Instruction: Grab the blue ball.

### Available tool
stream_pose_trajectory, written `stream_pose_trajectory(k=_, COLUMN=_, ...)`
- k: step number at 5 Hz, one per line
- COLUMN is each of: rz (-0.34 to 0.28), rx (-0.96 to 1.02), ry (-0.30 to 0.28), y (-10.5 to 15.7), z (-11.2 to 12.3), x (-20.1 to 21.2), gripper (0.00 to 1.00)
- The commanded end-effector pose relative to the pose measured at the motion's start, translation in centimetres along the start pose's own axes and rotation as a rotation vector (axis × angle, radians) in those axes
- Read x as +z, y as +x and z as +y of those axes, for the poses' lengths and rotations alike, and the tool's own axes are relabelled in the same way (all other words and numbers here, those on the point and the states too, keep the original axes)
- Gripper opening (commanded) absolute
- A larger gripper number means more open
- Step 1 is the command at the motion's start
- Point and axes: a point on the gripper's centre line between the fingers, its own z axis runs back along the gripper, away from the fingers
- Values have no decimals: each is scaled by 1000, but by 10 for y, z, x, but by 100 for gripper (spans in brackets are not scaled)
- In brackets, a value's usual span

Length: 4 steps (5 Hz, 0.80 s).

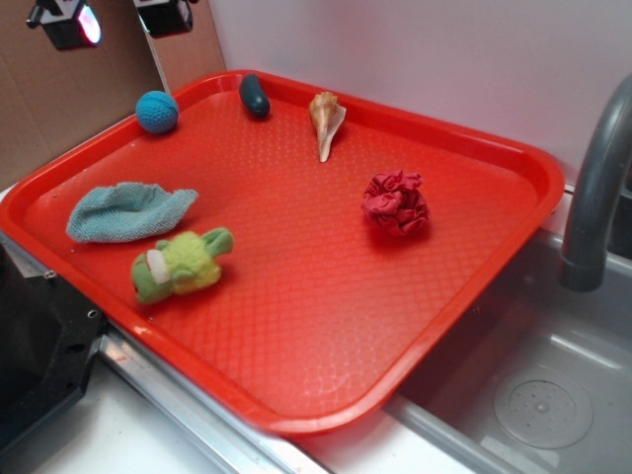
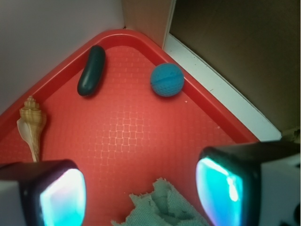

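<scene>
On the left of the red tray [image 1: 494, 257], a light-blue cloth [image 1: 126, 211] lies flat, with a green plush toy [image 1: 180, 264] just in front of it; either could be snagged if a descent were made short of the target, since in the wrist view the cloth's frayed edge sits directly below and between the two pads. Behind the cloth, the blue ball [image 1: 157, 112] rests in the far-left corner of the tray, touching or nearly touching the raised rim, untouched and well apart from the gripper [image 2: 141, 188]. The fingers are held wide apart with nothing between them, the ball lying ahead of them toward the corner. It is judged that the rim is the main hazard: one finger could land on the tray wall instead of beside the ball, and a round ball could be nudged and rolled along the rim rather than caught. Further right, the dark pickle-shaped object [image 1: 254, 95] lies near the ball and could be mistaken for it or bumped. The conch shell [image 1: 326, 121] and the red scrunchie [image 1: 395, 202] sit well clear, as does the grey faucet [image 1: 592, 197] at the far right. No brand, label or legible writing is seen on anything.
</scene>
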Motion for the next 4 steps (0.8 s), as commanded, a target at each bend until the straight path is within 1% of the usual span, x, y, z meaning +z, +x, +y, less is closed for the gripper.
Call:
stream_pose_trajectory(k=1, rz=-93, rx=250, ry=-7, y=35, z=25, x=-31, gripper=100)
stream_pose_trajectory(k=2, rz=-117, rx=301, ry=34, y=47, z=23, x=-59, gripper=100)
stream_pose_trajectory(k=3, rz=-118, rx=313, ry=48, y=58, z=20, x=-80, gripper=100)
stream_pose_trajectory(k=4, rz=-94, rx=318, ry=74, y=62, z=23, x=-90, gripper=100)
